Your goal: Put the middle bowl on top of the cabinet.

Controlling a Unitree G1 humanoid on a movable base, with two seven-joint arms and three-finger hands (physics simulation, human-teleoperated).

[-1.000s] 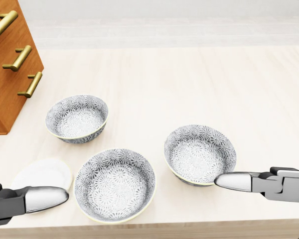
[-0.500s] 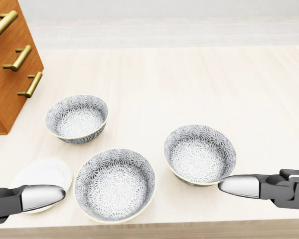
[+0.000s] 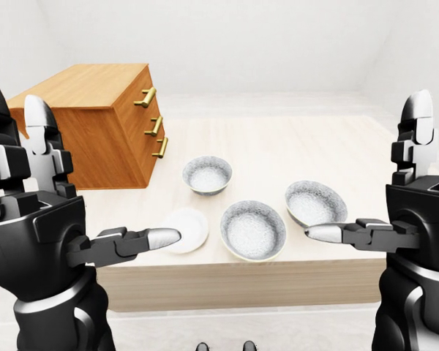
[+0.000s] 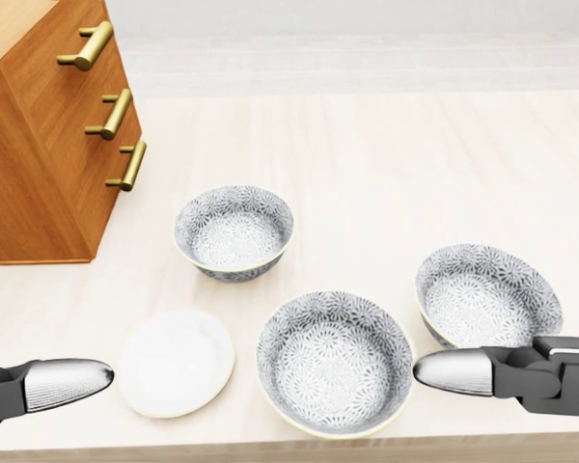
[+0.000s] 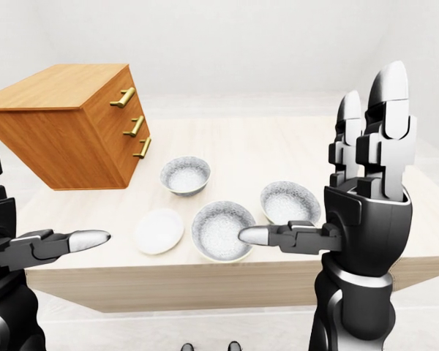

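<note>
Carefully take middle bowl (image 4: 335,362) by its rim with the open, empty fingers (image 4: 455,371): likely hard, slippery, easy to break.

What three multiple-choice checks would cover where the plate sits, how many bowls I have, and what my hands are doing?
1. In the head view, where does the white plate lie relative to the middle bowl?
A. to its left
B. to its right
C. inside it

2. How many bowls stand on the table?
A. two
B. three
C. four

3. What state are the left hand and right hand in?
A. both open, holding nothing
B. right shut on a bowl
C. left shut on the plate

Answers:
1. A: the plate lies apart from that bowl, on its left.
2. B: an upper-left bowl and a right bowl flank the middle one.
3. A: fingers stand upright, thumbs outstretched, nothing between them.
</note>
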